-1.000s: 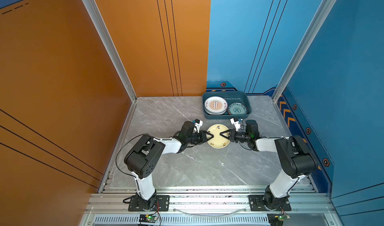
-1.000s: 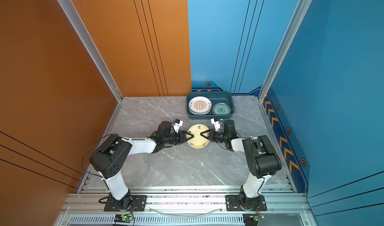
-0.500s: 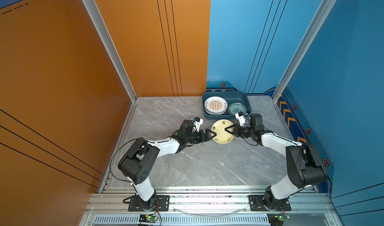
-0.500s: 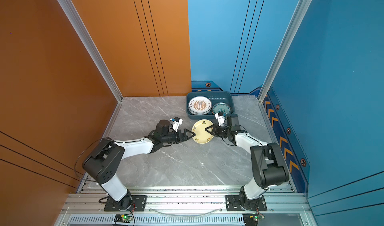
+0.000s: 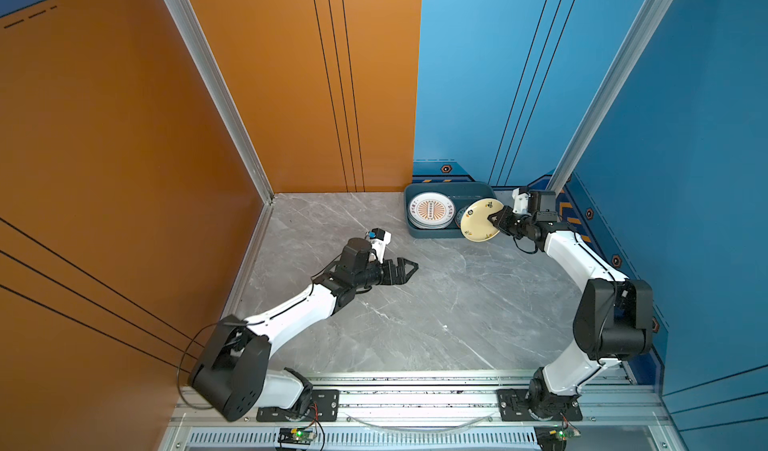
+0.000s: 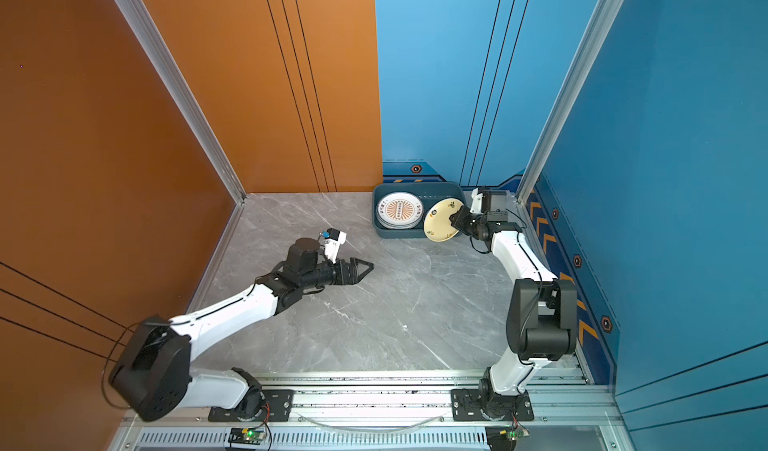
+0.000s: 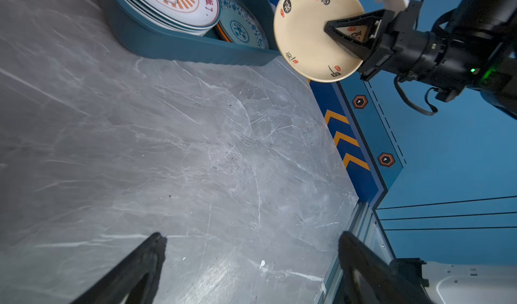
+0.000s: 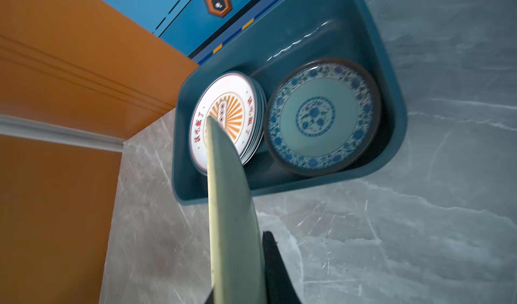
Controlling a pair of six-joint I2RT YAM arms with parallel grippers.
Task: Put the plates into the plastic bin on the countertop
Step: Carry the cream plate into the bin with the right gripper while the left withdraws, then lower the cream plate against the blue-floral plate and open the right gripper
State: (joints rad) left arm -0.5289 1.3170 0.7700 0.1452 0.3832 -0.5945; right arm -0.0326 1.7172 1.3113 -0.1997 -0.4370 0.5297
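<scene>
A grey marble countertop point(image 5: 415, 303) floors a booth with orange walls point(image 5: 291, 75) left of the bin point(image 5: 432, 233) and blue walls point(image 5: 478, 75) behind it. In the bin lie a stack topped by a sunburst plate point(image 5: 431, 211) and a floral plate point(image 8: 321, 117). The right gripper point(image 5: 496, 219) is clenched on a cream plate point(image 5: 476, 225), tilted over the bin's near right corner. The left gripper point(image 5: 409, 267), jaws spread wide, hangs over the marble well in front of the bin.
</scene>
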